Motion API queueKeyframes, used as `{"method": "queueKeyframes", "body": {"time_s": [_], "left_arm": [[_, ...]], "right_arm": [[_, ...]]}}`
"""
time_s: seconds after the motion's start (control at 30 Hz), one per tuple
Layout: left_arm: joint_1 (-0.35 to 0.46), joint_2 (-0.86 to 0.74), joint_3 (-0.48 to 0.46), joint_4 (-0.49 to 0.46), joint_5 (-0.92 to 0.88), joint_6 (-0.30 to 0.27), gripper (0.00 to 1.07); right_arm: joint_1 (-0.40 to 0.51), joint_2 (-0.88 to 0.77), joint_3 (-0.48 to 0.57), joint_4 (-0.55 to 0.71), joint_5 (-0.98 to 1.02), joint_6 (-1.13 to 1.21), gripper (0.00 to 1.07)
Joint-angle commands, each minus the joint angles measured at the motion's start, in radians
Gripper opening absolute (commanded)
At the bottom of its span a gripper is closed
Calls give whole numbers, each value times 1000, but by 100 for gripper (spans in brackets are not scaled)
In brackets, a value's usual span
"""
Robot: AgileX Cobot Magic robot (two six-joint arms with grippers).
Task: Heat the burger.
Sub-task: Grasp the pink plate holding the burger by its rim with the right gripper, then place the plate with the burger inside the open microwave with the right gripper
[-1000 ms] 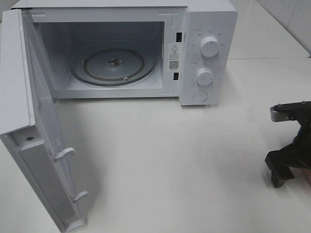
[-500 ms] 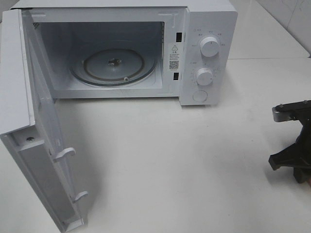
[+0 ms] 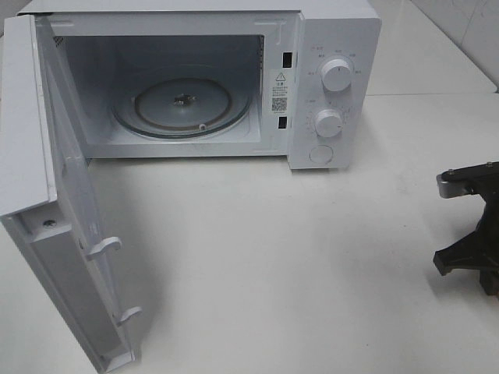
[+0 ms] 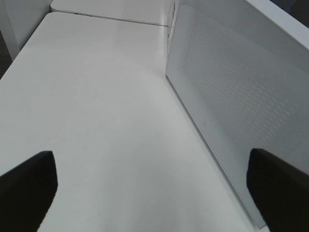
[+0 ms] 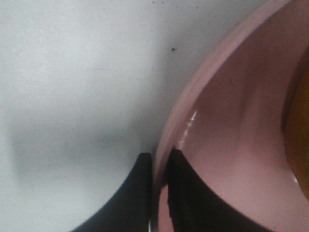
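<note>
In the right wrist view my right gripper [image 5: 159, 166] is shut on the rim of the round pink plate [image 5: 227, 121], one black finger outside the rim and one inside. A golden-brown sliver of the burger [image 5: 300, 125] shows on the plate at the frame's edge; the rest of it is out of view. In the exterior view the right gripper [image 3: 472, 261] sits low at the table's far right edge, with plate and burger cut off. My left gripper [image 4: 154, 188] is open, both dark fingertips [image 4: 26, 188] wide apart with nothing between them, beside the microwave door.
The white microwave [image 3: 335, 47] stands at the back with its door [image 3: 47, 195] swung wide open toward the front left. Its glass turntable [image 3: 183, 105] is bare. Two knobs and a button sit on its right panel. White tabletop [image 3: 273, 249] lies between microwave and right gripper.
My right gripper has closed from wide open onto the pink plate's rim and shifted slightly to the right. The left gripper and the microwave have not moved.
</note>
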Motion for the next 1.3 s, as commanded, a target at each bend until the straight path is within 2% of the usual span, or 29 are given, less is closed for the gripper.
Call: {"method": "queueKeyframes", "body": {"time_s": [0.03, 0.5, 1.3], "left_arm": [[2, -16, 2, -9, -9, -1, 100], [2, -16, 2, -9, -9, -1, 100], [2, -16, 2, -9, -9, -1, 100]], "right_arm": [[-5, -5, -6, 17, 46, 17, 0], [-3, -114, -11, -69, 96, 108, 0], [258, -183, -7, -225, 251, 226, 0]]}}
